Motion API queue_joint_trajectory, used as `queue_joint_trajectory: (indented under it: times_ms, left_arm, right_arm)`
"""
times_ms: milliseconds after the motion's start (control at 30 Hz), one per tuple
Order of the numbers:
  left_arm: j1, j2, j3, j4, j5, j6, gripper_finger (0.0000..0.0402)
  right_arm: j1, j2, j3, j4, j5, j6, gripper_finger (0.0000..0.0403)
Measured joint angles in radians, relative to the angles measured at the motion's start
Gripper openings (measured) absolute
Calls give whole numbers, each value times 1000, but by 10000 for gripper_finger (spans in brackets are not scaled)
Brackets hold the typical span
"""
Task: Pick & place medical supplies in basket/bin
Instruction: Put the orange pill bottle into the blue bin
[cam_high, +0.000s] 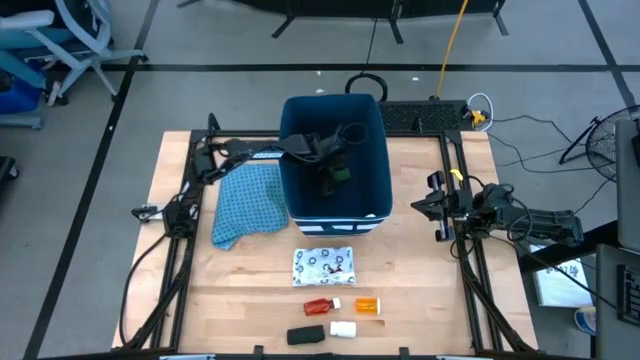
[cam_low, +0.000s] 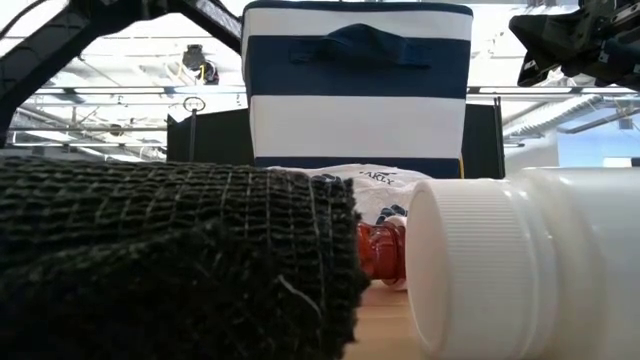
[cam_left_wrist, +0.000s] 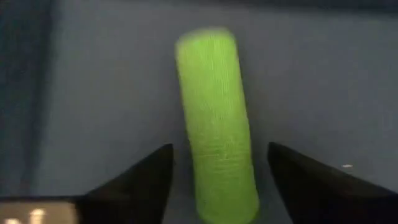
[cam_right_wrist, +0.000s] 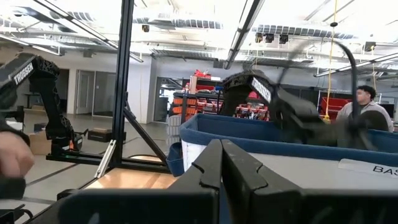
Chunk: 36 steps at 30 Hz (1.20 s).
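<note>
Medical supplies are only partly sorted: one green oblong roll of mesh wrap (cam_left_wrist: 216, 124) lies on the floor of the large deep dark-blue rectangular fabric bin (cam_high: 372, 150), which stands at the far middle of the wooden bench (cam_high: 420, 300). The left pincer (cam_high: 330, 172) reaches down inside the bin, its two dark fingers (cam_left_wrist: 140, 183) set apart on either side of the roll and not touching it, so by my reading that item has just been dropped off or is about to be.

Left on the bench, near its front edge, are the white packet with dark print (cam_high: 323, 265), the red piece (cam_high: 318, 306), the orange pill bottle (cam_high: 368, 304), the small white bottle (cam_high: 343, 328) and the black oblong roll (cam_high: 306, 335); most of the work is ahead.

A blue patterned cloth (cam_high: 248, 200) lies just beside the bin on its left and is no part of the job. The right pincer (cam_high: 432, 208) waits at the bench's right edge with its fingers pressed together, empty. Nothing blocks the way from the bin to the remaining items, though they sit close together
</note>
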Motion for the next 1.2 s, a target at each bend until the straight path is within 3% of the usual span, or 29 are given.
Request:
queue_joint_trajectory:
  times_ms: [167, 300, 800, 967, 1067, 1200]
  left_arm:
    - [-17, -111, 1, 7, -72, 30, 341]
    - [-16, -208, 1, 1, -95, 31, 366]
    - [-45, -617, 2, -93, -78, 110, 342]
    - [-46, -766, -18, -146, -54, 133, 285]
    - [-46, -881, -115, -125, -26, 130, 215]
    - [-45, -1053, -335, 3, 13, 97, 97]
  right_arm:
    - [0, 0, 0, 4, 0, 0, 0]
    - [0, 0, 0, 6, 0, 0, 0]
    - [0, 0, 0, 5, 0, -16, 0]
    - [0, 0, 0, 5, 0, -16, 0]
    - [0, 0, 0, 6, 0, -18, 0]
    - [0, 0, 0, 5, 0, -17, 0]
